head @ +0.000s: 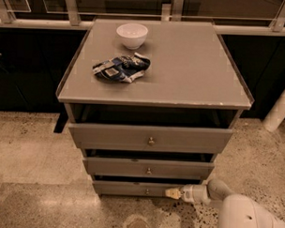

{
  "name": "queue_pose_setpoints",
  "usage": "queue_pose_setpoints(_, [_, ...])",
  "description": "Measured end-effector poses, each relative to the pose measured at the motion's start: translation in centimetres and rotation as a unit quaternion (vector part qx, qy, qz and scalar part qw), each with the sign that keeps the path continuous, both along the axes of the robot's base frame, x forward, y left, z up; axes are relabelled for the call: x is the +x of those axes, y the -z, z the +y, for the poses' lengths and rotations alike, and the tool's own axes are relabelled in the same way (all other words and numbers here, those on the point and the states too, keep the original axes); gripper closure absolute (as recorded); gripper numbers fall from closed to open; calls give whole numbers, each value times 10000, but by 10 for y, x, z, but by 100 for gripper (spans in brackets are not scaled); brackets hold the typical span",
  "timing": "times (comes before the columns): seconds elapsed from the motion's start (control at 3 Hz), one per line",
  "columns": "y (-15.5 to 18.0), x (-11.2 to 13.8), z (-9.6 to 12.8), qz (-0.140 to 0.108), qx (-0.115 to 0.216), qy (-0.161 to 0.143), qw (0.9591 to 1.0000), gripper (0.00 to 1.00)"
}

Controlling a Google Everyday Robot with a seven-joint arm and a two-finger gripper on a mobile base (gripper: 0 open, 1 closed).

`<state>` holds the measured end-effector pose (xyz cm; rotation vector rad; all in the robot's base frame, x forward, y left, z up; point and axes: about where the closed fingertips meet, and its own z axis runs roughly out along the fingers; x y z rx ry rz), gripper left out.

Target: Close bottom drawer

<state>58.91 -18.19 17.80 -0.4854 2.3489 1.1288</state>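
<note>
The bottom drawer [130, 188] is the lowest grey front of the grey cabinet [155, 88], with a small brass knob at its centre. It stands out only slightly from the cabinet, less than the two drawers above. My gripper [170, 193] reaches in from the lower right on a white arm. Its tip touches the bottom drawer's front, just right of the knob.
The middle drawer [148, 167] and top drawer [151, 137] stand partly open above. On the cabinet top lie a white bowl [131, 35] and a blue-and-white snack bag [120, 68]. Speckled floor surrounds the cabinet. A railing and dark wall stand behind it.
</note>
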Motion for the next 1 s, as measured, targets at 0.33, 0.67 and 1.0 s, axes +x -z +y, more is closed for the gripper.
queue_pose_setpoints(0.33, [14, -45, -20, 390, 143, -116, 9991, 100])
queue_pose_setpoints(0.67, [-7, -90, -53, 322, 356, 22, 9988, 100])
queue_pose_setpoints(1.0, [-2, -149, -66, 618, 594, 283, 9959, 86])
